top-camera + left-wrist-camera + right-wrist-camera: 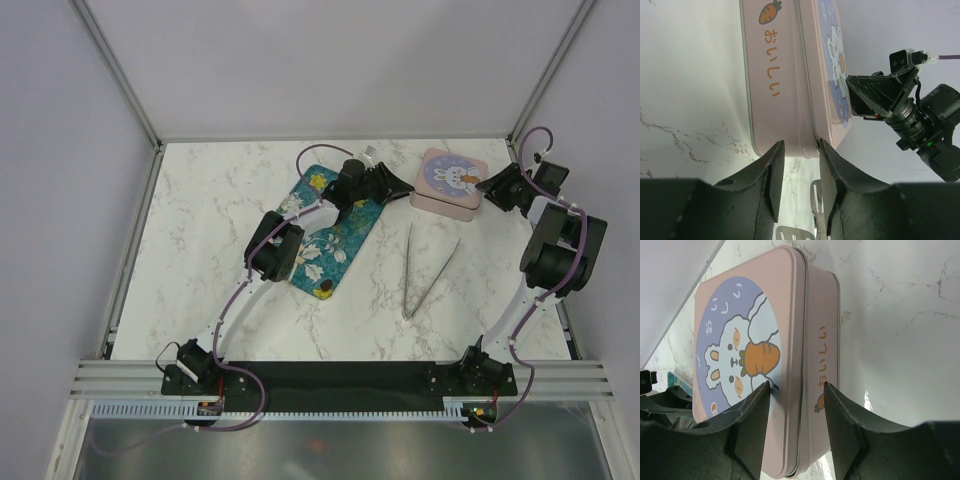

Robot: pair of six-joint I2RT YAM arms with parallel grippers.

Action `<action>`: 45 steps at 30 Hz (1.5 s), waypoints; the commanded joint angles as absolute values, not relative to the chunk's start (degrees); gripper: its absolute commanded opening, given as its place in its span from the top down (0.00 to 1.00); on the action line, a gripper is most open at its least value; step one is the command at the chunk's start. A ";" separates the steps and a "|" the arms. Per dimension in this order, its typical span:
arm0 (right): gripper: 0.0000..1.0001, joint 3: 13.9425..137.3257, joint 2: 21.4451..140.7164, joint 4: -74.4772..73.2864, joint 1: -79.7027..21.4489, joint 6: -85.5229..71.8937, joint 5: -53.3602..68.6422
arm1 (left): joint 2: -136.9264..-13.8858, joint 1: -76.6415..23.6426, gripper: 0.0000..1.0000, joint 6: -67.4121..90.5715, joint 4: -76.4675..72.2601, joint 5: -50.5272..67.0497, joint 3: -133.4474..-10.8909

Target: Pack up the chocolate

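Note:
A pink tin (452,178) with a rabbit on its closed lid stands at the back right. My left gripper (405,188) is at its left side. In the left wrist view its jaws (800,147) stand apart just before a corner of the tin (775,65), with marble showing between them. My right gripper (487,188) is at the tin's right side, open. Its fingers (796,386) straddle the edge of the tin (740,340), one over the lid, one beside the wall. One small dark chocolate (327,291) lies on the near end of the teal flowered tray (352,232).
Metal tongs (420,268) lie on the marble in front of the tin, and their slotted tips (824,200) show between my left fingers. The left arm stretches over the tray. White walls close off the table at the back and sides.

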State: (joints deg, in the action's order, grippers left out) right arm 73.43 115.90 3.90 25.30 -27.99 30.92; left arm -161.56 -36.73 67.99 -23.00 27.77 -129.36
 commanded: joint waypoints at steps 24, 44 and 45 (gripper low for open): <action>0.69 68.38 116.01 -11.07 22.50 -19.95 22.77 | -156.36 -37.09 0.63 64.78 -20.92 29.36 -125.42; 0.85 67.24 117.69 -9.41 20.57 -19.07 21.53 | -149.32 -36.65 0.87 54.50 -13.54 22.59 -131.39; 0.85 67.24 117.60 -9.49 20.48 -18.90 21.62 | -149.59 -36.82 0.87 53.80 -13.54 22.59 -131.92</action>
